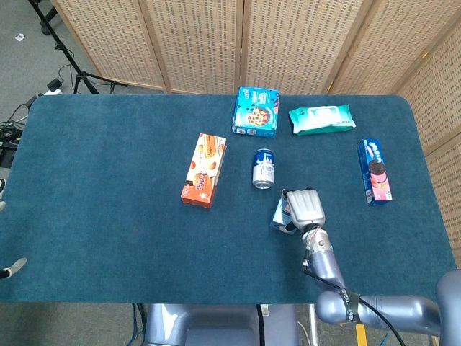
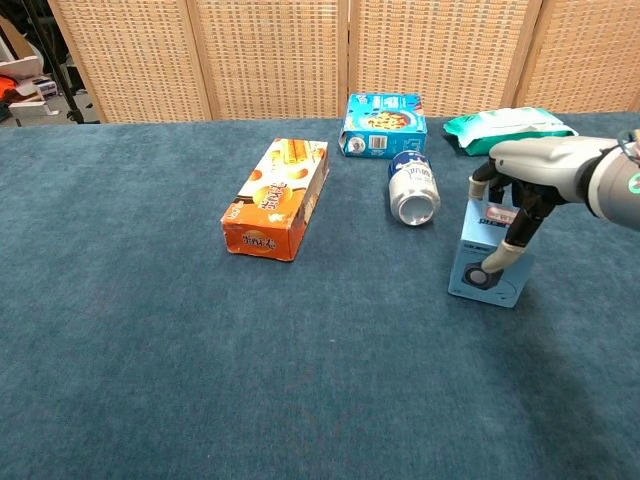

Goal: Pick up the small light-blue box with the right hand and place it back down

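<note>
The small light-blue box stands on the blue table, right of centre, with a round speaker picture on its front. My right hand grips it from the right: the fingers curl over its top and far side, and the thumb presses on the front face. In the head view the right hand covers most of the box, leaving only its left edge showing. Of my left hand only two spread fingertips show at the far left edge, off the table and holding nothing.
A blue can lies on its side just left of and behind the box. An orange snack box lies further left. At the back are a blue cookie box and a teal pack; a long blue biscuit pack lies at the right.
</note>
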`<state>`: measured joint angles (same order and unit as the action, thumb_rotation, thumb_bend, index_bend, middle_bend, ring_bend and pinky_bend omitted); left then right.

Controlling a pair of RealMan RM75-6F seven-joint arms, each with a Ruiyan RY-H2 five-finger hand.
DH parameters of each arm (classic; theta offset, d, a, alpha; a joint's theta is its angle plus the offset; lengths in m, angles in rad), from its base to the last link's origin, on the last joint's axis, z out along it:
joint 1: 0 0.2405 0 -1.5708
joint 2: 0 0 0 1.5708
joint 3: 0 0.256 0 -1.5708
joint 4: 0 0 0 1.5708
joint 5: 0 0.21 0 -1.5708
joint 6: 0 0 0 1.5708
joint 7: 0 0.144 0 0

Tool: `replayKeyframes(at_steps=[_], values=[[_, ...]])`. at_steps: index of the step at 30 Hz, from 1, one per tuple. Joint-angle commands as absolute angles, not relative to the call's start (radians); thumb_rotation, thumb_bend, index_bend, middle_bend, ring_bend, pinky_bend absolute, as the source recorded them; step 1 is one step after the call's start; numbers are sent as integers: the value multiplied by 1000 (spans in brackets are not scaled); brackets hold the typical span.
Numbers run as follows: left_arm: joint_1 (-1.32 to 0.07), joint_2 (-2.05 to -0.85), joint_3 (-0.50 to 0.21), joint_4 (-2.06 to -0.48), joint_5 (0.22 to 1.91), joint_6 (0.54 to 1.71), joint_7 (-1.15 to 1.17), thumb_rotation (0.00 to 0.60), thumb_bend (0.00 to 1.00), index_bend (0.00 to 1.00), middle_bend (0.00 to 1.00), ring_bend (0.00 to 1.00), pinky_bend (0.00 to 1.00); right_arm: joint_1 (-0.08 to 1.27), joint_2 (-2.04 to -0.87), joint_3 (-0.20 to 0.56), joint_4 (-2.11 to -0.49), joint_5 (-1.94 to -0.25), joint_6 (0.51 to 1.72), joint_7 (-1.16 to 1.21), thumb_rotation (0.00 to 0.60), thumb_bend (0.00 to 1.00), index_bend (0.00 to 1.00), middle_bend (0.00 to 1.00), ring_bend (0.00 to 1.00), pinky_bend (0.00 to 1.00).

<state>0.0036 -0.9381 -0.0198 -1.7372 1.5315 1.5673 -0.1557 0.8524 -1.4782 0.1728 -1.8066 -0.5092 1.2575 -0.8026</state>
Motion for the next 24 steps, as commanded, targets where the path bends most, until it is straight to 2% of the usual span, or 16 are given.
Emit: replayKeyframes(at_steps=[1,6,11,17,24], values=[[5,-938,-19,-1737,1533,1570,-159,600,0,0,0,0,0,821,-1400,129,-1857,-638,1248,-770,600,156,435,571,513,307],[6,-939,-16,-1737,1540,1571,-156,600,0,0,0,0,0,772,-1255,52,-1861,-865,1161,-651,600,174,436,571,513,307],[6,-945,-11,-1742,1552,1572,-132,600,0,0,0,0,0,733,-1092,-44,-1769,-1202,986,-379,600,207,445,563,513,328],[1,-960,-6,-1752,1556,1560,-85,600,0,0,0,0,0,691,-1089,-104,-1580,-1446,978,-137,600,232,449,561,513,332],[-3,-971,-6,-1760,1553,1551,-50,600,0,0,0,0,0,671,-1118,-132,-1449,-1526,973,-44,600,234,452,559,512,332]])
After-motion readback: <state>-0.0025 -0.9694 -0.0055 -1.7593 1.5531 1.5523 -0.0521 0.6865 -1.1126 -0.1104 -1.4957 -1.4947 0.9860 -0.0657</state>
